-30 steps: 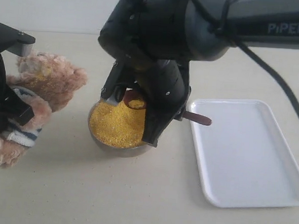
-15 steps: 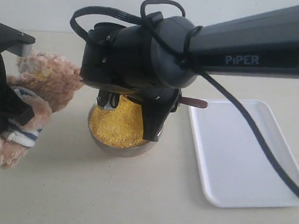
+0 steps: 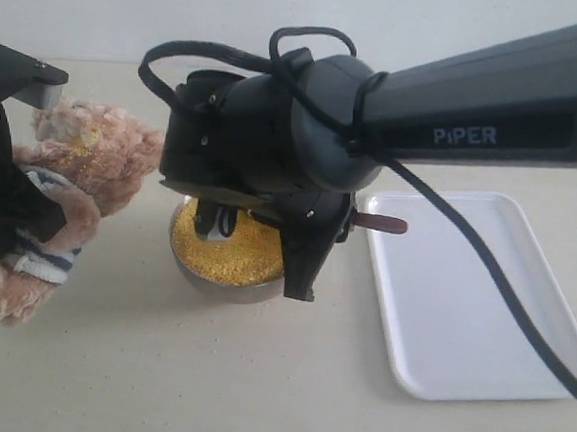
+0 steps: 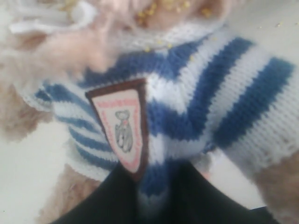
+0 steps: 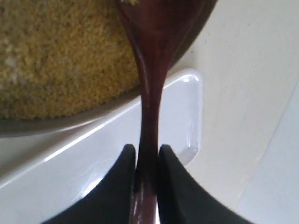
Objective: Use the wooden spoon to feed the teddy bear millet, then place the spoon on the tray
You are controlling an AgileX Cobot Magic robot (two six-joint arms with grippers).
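Note:
The teddy bear (image 3: pixel 88 161) leans at the far left, millet grains stuck to its face. My left gripper (image 4: pixel 156 198) is shut on its striped shirt (image 4: pixel 196 88) just below the chest badge (image 4: pixel 122 125). The metal bowl of millet (image 3: pixel 229 255) sits in the middle, mostly covered by my right arm. My right gripper (image 5: pixel 147 156) is shut on the wooden spoon's (image 5: pixel 153 65) handle, and the spoon's oval end hangs over the millet (image 5: pixel 56 60). In the exterior view only the handle's tip (image 3: pixel 382 223) shows, pointing at the white tray (image 3: pixel 479 306).
The tray's rounded corner (image 5: pixel 189 102) lies directly beneath the spoon handle, close beside the bowl's rim (image 5: pixel 60 125). My right arm's black body and cable (image 3: pixel 275 117) fill the space between bear and tray. Bare beige table (image 3: pixel 210 378) lies in front.
My right arm turned its gripper a little, then sank a little in the last half second. The bear and left gripper stayed put.

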